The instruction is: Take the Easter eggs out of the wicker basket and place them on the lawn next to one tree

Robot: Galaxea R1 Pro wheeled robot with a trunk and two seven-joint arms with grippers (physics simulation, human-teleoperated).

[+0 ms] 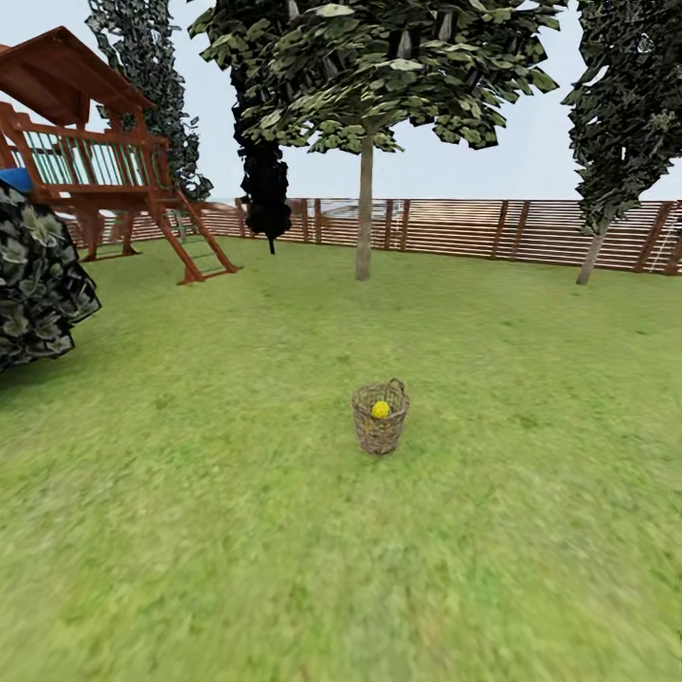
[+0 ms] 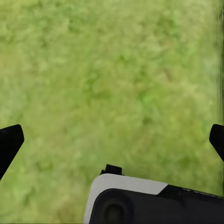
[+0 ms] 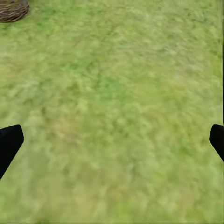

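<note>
The wicker basket (image 1: 380, 418) stands upright on the lawn (image 1: 189, 493) a few steps ahead, with one yellow Easter egg (image 1: 381, 409) showing inside its rim. Any other eggs are hidden within it. A tree (image 1: 365, 204) with a pale straight trunk rises beyond the basket, near the fence. In the left wrist view my left gripper (image 2: 112, 142) is open over bare grass, its fingertips (image 2: 9, 142) wide apart. My right gripper (image 3: 112, 142) is also open over grass, and the basket's base (image 3: 13, 9) sits at that view's corner.
A wooden play tower (image 1: 85, 161) with a ladder stands far left, a leafy bush (image 1: 33, 275) near left. A dark conifer (image 1: 265, 180) and another tree (image 1: 616, 133) flank the middle tree. A slatted fence (image 1: 474, 227) closes the garden. Part of my body (image 2: 154, 200) shows below the left gripper.
</note>
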